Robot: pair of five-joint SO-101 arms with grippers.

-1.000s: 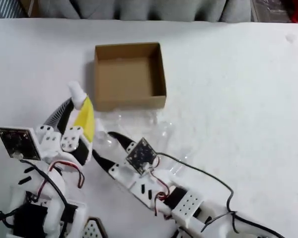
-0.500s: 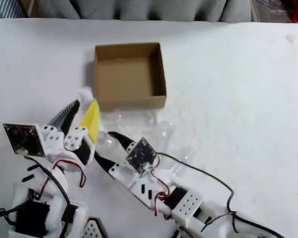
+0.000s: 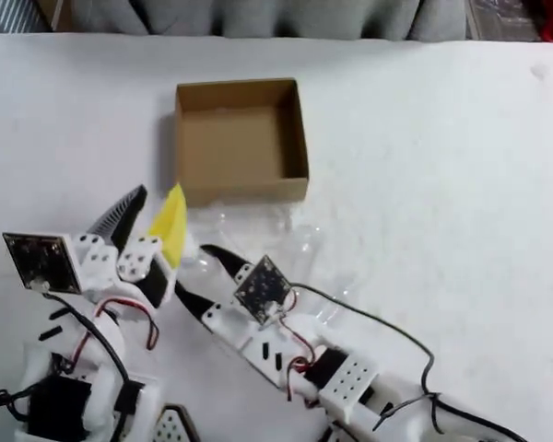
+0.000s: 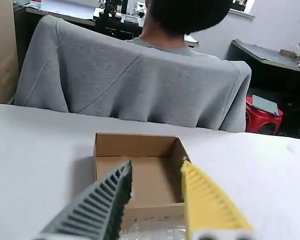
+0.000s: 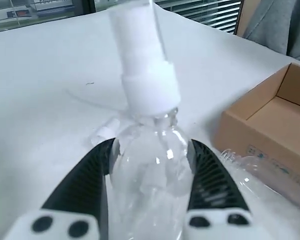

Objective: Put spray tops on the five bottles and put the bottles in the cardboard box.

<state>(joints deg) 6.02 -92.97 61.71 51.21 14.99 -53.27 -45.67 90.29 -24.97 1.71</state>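
Right gripper [image 5: 151, 147]: black fingers clamped tight around a clear bottle [image 5: 149, 185], its neck poking out past the fingertips with a white spray top [image 5: 142, 65] seated on it. Left gripper [image 4: 155, 192]: gray and yellow fingers spread apart, holding nothing. Cardboard box [image 4: 135, 146] sits just ahead of it, open side up. Loose bottles [image 3: 258, 226] lie on the table [image 3: 442, 184] between the grippers and the box.
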